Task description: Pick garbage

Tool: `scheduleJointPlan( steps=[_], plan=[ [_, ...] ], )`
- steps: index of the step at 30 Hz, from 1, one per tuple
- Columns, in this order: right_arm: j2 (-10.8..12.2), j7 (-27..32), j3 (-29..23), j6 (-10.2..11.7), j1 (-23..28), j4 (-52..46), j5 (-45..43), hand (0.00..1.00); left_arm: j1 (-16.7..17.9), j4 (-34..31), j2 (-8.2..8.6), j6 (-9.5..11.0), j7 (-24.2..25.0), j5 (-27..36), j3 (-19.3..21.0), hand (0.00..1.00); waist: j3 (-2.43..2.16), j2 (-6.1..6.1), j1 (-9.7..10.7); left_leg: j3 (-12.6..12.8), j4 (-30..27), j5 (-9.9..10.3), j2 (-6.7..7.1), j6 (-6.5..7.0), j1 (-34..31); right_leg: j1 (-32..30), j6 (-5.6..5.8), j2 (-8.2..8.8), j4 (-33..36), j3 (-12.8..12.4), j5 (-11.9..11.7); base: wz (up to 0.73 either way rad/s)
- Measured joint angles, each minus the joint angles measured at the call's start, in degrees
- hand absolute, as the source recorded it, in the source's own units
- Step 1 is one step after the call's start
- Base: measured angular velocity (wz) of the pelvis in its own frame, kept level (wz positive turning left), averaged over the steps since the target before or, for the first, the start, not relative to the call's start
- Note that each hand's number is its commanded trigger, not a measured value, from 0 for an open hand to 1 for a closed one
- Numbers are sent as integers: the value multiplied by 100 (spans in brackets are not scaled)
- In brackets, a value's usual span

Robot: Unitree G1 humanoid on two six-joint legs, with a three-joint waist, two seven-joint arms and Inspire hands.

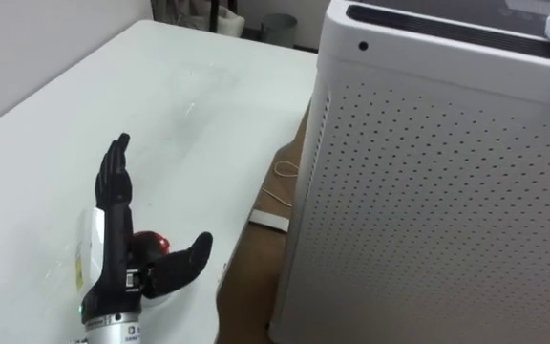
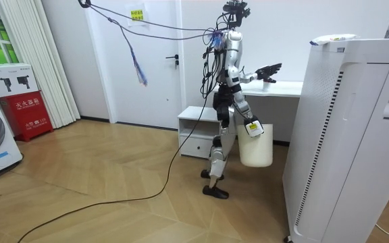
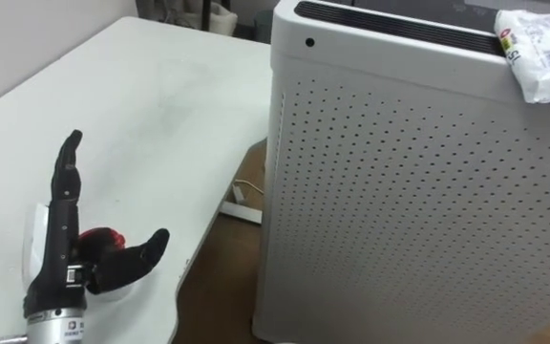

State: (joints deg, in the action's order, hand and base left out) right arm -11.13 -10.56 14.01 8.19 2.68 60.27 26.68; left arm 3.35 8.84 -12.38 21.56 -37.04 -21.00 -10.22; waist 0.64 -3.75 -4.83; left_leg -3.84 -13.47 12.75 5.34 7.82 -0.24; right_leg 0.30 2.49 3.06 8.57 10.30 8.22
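Observation:
My left hand (image 1: 113, 239) is open over the near part of the white table (image 1: 160, 105), fingers straight and thumb spread. Beneath it lies a small red thing (image 1: 153, 244), partly hidden by the hand. A crumpled white wrapper (image 3: 542, 43) lies on top of the tall white perforated appliance (image 1: 428, 191) on my right. In the room view I stand at the table with my left hand (image 2: 270, 68) stretched over it. My right hand (image 2: 250, 126) hangs at my side and carries a white bucket (image 2: 255, 145).
A narrow gap of wooden floor between table and appliance holds a thin cable (image 1: 280, 177) and a white power strip (image 1: 267, 220). A low white cabinet (image 2: 198, 128) stands behind me. A grey bin (image 1: 278, 27) is beyond the table's far end.

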Motion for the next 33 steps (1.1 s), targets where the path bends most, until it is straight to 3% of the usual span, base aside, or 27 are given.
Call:
scheduleJointPlan(
  steps=[9, 19, 33],
  plan=[
    [3, -9, 0, 0, 0, -1, -29, 100, 151, 12, 2, -1, 6, 5, 29, 0, 46, -73, -21, -35, 13, 5, -5, -8, -12, -1, -7, -3, 4, 45, -10, 2],
    [10, -81, 0, 0, 1, -48, -43, 100, 390, 38, 12, -2, -7, 4, 191, 0, 42, -83, -24, -117, 35, 5, -5, -8, -10, 5, -6, 2, 24, 110, -16, 5],
    [10, -133, 6, -1, 27, -50, -262, 100, 395, 582, 17, -33, -25, 18, 209, 0, 40, -112, -15, -137, 63, 4, -4, -10, 54, 82, -6, 0, 21, 113, -15, 0]
  ],
)
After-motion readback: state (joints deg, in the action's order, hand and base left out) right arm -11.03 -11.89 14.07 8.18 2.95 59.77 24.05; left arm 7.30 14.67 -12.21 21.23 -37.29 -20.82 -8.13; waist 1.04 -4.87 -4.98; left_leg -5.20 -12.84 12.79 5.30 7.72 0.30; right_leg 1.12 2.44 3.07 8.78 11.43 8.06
